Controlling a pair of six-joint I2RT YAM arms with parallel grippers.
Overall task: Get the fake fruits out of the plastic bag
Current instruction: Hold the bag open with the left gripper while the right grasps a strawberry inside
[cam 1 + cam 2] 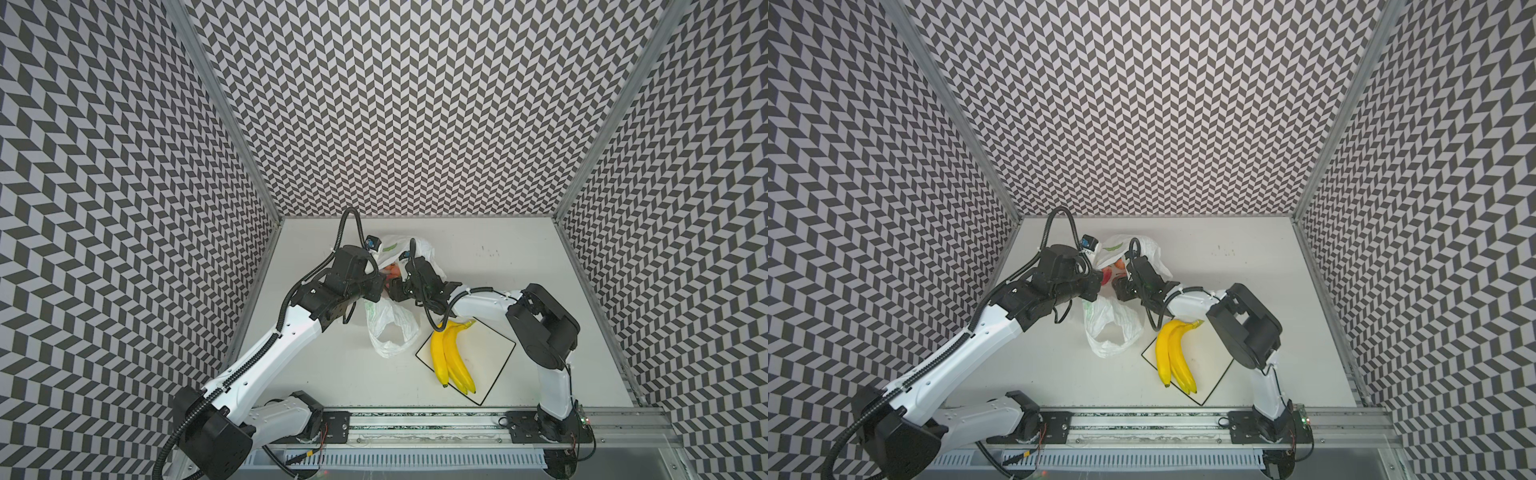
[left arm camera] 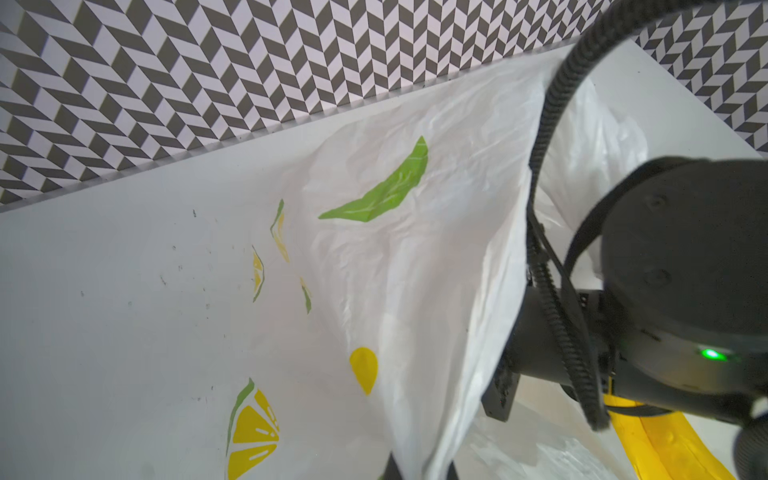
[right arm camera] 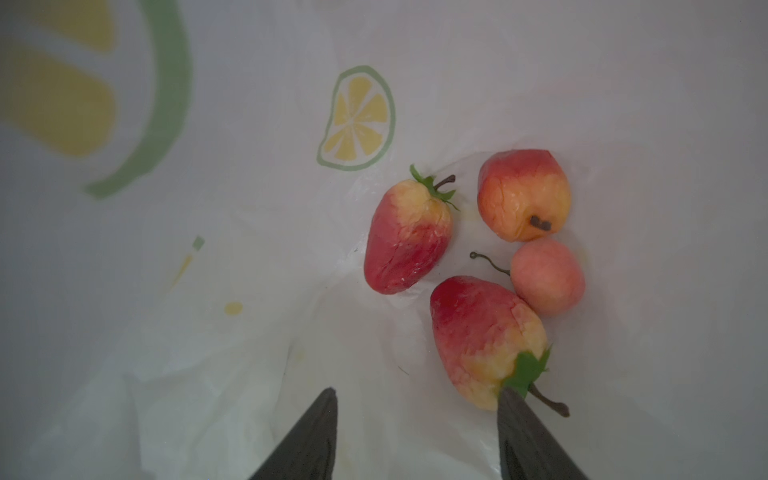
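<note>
The plastic bag [image 1: 392, 328] [image 1: 1113, 332] lies crumpled mid-table. My left gripper [image 2: 419, 471] is shut on its upper edge and holds the mouth up. My right gripper [image 3: 415, 395] is open inside the bag. Two strawberries [image 3: 407, 239] [image 3: 486, 336] [image 3: 521, 195], a red-yellow apple and a small peach-orange fruit [image 3: 546, 276] rest on the bag's floor. One fingertip [image 3: 515, 415] overlaps the nearest strawberry's green cap; nothing sits between the jaws. Red fruit shows through the bag in both top views [image 1: 392, 272] [image 1: 1108, 274]. The bananas [image 1: 451, 357] [image 1: 1173, 357] lie outside, on a plate.
The white square plate [image 1: 490, 353] [image 1: 1208, 361] with a black rim sits at the front right, next to the bag's handle loops. The right arm's elbow [image 1: 544, 328] hangs over the plate's far corner. Patterned walls close in three sides.
</note>
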